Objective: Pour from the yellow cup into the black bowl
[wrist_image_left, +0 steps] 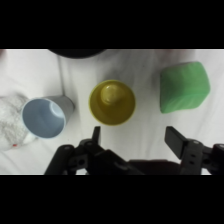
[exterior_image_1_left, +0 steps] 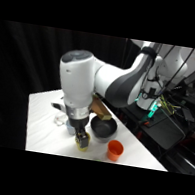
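The hand [wrist_image_left: 134, 137] hangs open above the yellow cup [wrist_image_left: 112, 102], seemingly untouched.

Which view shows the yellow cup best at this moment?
The wrist view: the yellow cup is seen from above, whole rim and inside visible, ahead of the open gripper. In the side view the gripper hides most of it; only a yellow sliver shows.

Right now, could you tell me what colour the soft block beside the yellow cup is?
Green, clearest in the wrist view.
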You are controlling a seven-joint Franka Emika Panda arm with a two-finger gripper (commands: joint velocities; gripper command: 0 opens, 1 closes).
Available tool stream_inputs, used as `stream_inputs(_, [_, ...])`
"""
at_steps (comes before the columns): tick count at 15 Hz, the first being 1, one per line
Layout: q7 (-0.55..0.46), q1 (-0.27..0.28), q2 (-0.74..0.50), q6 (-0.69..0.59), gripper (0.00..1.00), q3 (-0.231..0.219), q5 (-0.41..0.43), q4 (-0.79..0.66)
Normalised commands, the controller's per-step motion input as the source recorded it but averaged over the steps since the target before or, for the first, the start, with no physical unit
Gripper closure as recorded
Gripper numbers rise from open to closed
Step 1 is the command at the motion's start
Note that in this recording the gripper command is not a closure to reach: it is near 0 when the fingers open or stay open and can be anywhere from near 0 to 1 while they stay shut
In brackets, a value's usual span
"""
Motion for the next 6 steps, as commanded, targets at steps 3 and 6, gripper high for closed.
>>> stream_inputs(3, [-0.04,-0.053,-0.71,-0.55,0.00,0.073,-0.137,-0.17])
stream_inputs(6, [-0.04,-0.116,-0.59,-0.39,0.00,0.093,-0.178,-0.18])
